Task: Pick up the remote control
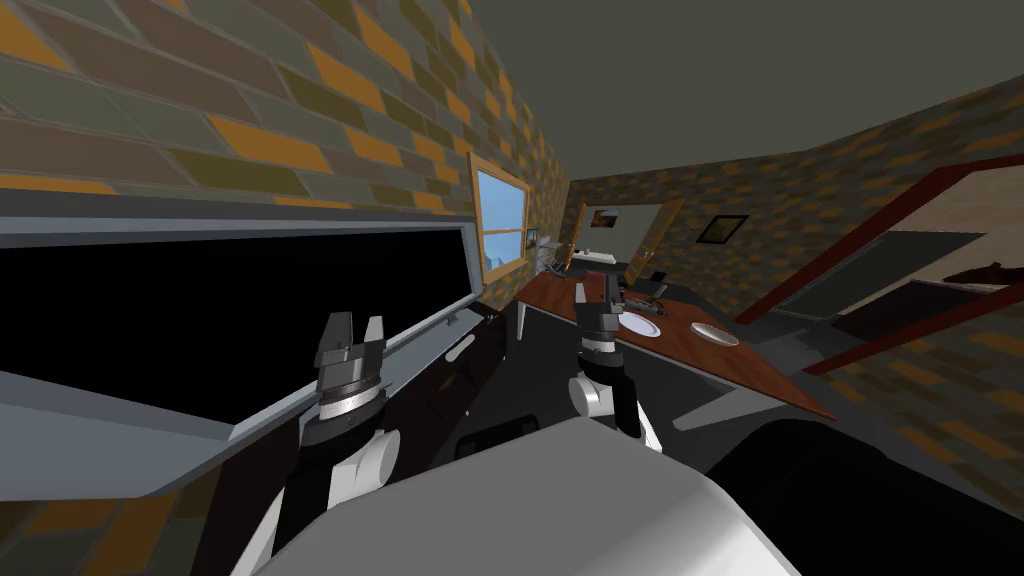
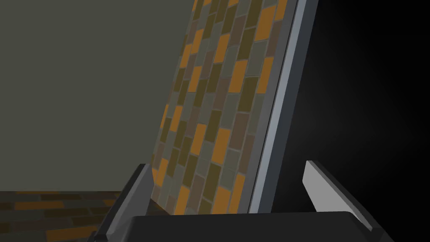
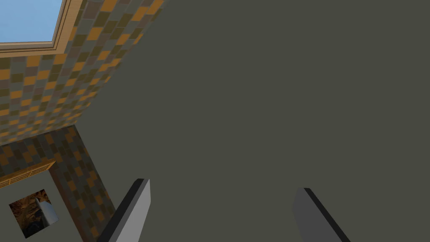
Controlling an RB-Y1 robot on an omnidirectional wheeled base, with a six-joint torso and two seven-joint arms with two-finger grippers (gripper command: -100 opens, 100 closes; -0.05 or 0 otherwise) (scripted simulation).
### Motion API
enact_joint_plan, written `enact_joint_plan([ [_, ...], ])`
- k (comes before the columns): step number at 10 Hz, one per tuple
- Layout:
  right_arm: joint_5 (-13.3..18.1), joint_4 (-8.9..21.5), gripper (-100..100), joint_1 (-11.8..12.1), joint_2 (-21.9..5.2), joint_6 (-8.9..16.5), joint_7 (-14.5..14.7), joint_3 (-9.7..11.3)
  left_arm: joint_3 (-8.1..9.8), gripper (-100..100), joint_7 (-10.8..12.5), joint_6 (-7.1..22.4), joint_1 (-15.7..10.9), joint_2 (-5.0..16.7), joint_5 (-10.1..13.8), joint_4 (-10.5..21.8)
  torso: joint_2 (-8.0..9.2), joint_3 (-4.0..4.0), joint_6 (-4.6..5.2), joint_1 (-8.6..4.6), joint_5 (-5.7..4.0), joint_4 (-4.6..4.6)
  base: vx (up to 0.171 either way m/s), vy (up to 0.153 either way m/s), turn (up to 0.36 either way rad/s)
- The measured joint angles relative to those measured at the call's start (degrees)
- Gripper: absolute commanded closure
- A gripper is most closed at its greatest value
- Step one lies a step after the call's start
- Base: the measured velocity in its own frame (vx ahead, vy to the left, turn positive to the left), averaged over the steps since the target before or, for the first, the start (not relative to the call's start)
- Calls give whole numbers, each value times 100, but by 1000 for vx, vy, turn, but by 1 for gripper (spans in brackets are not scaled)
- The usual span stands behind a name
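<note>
A small dark object [image 1: 650, 293] lies on the far part of the brown table [image 1: 745, 370]; I cannot tell whether it is the remote control. My right gripper [image 1: 598, 290] is raised in front of the table's near-left part, pointing up, with its fingers open [image 3: 221, 185] and nothing between them. My left gripper [image 1: 355, 328] is held up beside the lower edge of a large black screen [image 1: 200, 310] with a grey frame, also open [image 2: 226, 164] and empty.
Two white plates [image 1: 638, 325] [image 1: 714, 334] sit on the table. A dark low cabinet [image 1: 450, 380] stands under the screen on my left. A red-framed doorway [image 1: 880, 215] opens at the right. A window [image 1: 500, 215] is in the left wall.
</note>
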Motion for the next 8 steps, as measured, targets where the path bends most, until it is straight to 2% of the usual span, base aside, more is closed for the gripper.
enact_joint_plan([
  [5, 0, -1, 0, 1, 1, 0, 0, 1, 98, -100, 212, 595, -397, 596, 193, 236, -32, -19, -1, -46, -10, -7, 65, -105, 94],
  [8, 0, 0, 0, 1, 1, 0, 0, 1, 180, -100, 358, 996, -653, 812, 320, 415, -21, -12, -1, -42, -9, -5, 42, -101, 88],
])
